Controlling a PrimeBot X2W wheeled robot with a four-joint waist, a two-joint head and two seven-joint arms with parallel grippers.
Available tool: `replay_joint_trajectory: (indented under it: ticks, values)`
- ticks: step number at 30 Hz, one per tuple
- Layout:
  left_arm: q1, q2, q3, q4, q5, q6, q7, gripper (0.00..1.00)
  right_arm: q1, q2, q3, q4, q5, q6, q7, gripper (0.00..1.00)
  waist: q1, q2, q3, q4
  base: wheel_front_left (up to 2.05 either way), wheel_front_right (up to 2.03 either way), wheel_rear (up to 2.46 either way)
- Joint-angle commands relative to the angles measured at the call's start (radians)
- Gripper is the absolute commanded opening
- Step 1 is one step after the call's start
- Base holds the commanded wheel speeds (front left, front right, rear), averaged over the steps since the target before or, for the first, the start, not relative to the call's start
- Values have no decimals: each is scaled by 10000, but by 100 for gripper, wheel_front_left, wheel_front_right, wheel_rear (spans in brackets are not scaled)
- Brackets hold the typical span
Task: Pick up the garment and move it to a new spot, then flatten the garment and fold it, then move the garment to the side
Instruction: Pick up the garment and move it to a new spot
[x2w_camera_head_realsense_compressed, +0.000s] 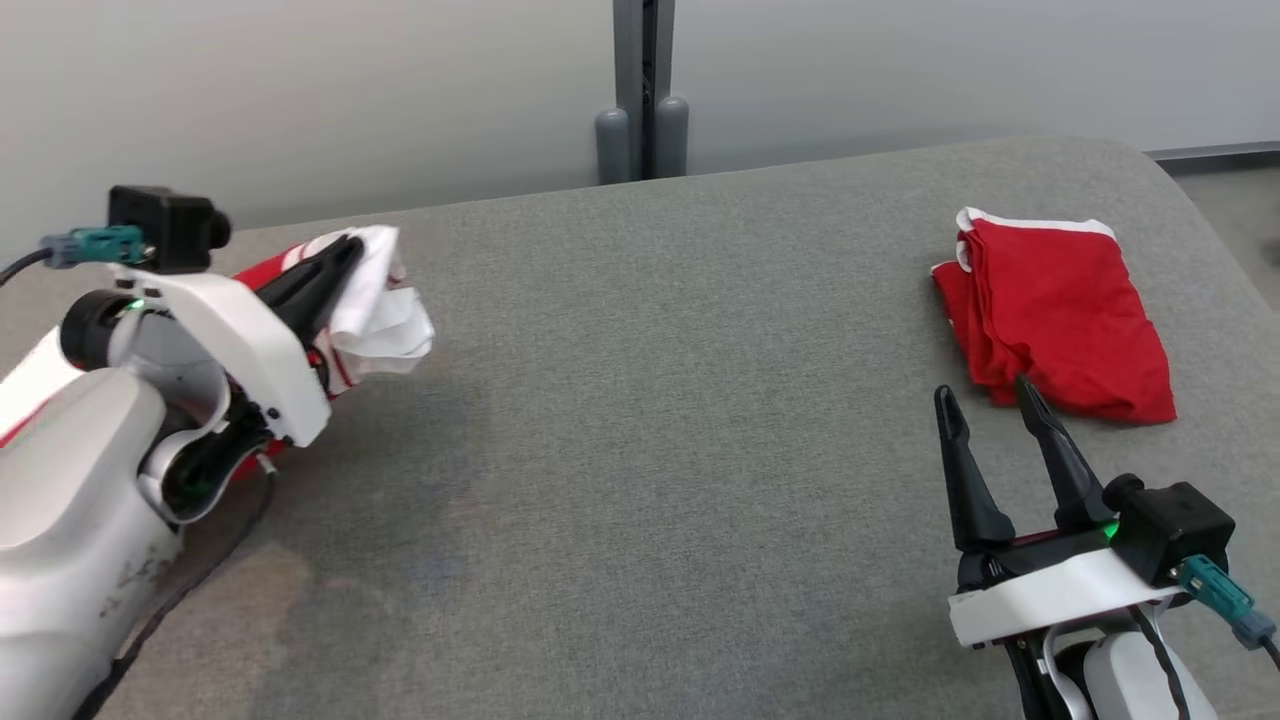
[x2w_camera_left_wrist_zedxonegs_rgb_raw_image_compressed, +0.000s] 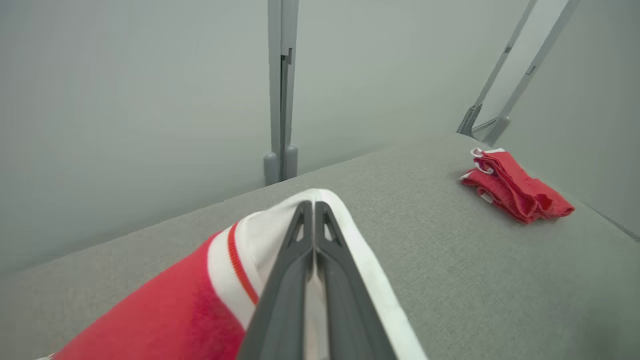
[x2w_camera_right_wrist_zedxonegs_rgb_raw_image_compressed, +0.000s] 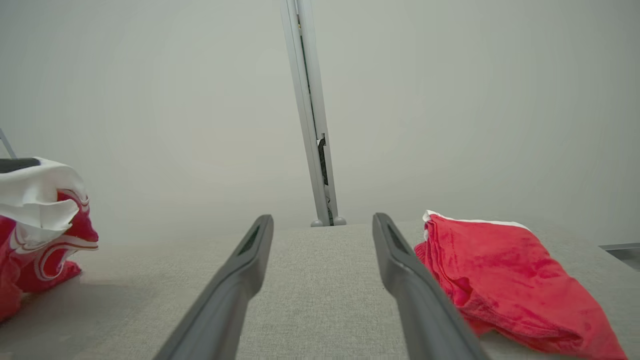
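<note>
Red-white garment (x2w_camera_head_realsense_compressed: 380, 300): table (x2w_camera_head_realsense_compressed: 650, 420) left end, pinched by left fingers (x2w_camera_left_wrist_zedxonegs_rgb_raw_image_compressed: 285, 290). Folded red garment (x2w_camera_head_realsense_compressed: 1060, 320): table right end; right fingers (x2w_camera_head_realsense_compressed: 965, 480) wide, empty.

Two garments: red-and-white garment (x2w_camera_head_realsense_compressed: 385, 310) left of grey post (x2w_camera_head_realsense_compressed: 645, 90), red folded garment (x2w_camera_head_realsense_compressed: 1060, 320) right of it.
Two end effectors: left end effector (x2w_camera_head_realsense_compressed: 345, 250) left of post, right end effector (x2w_camera_head_realsense_compressed: 985, 392) right of post. Two dark fingers (x2w_camera_head_realsense_compressed: 963, 470) each.
One surface (x2w_camera_head_realsense_compressed: 650, 420), in front of post.
One grey post.
</note>
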Motion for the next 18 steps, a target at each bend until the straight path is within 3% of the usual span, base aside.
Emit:
replay_joint_trajectory:
  ticks: [1,8,15,18]
  values:
    - [-195,-129,-38,-163,75,74,-94,0,39,-46,-32,-59,20,1,-48,100,0,0,73,-180,0,0,0]
    - [-280,-1399,-416,-977,392,402,-499,0,-14,-43,-45,-136,-24,1,-48,100,0,0,229,-886,0,0,0]
    - [-419,-2657,-814,-882,435,314,-791,0,-70,-48,5,-229,82,1,-48,100,0,0,547,-1669,0,0,0]
    - [-531,-2915,-1043,-661,632,271,-831,0,-57,-45,78,-281,132,1,-48,100,0,0,678,-1949,0,0,0]
